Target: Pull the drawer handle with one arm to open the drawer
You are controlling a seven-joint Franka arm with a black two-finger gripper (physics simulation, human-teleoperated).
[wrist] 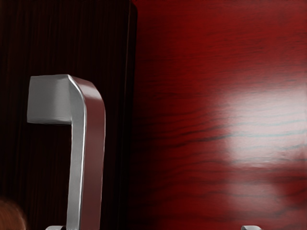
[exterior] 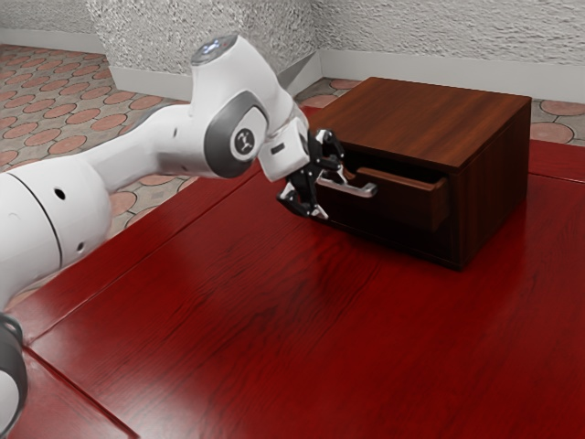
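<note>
Glossy red wood table (exterior: pixel 274 320); end effector (exterior: pixel 320 180) open astride drawer handle (exterior: pixel 361 191); patterned tile floor (exterior: pixel 55 101), rough white walls (exterior: pixel 439 27).

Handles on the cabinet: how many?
1. The handle runs across the drawer front, with the gripper at one end of it. The back and far side of the cabinet are hidden.

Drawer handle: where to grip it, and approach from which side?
Take the handle mid-bar, likely head-on from the drawer front. The bar runs level and stands off the front on end posts, so it clamps top and bottom.
</note>
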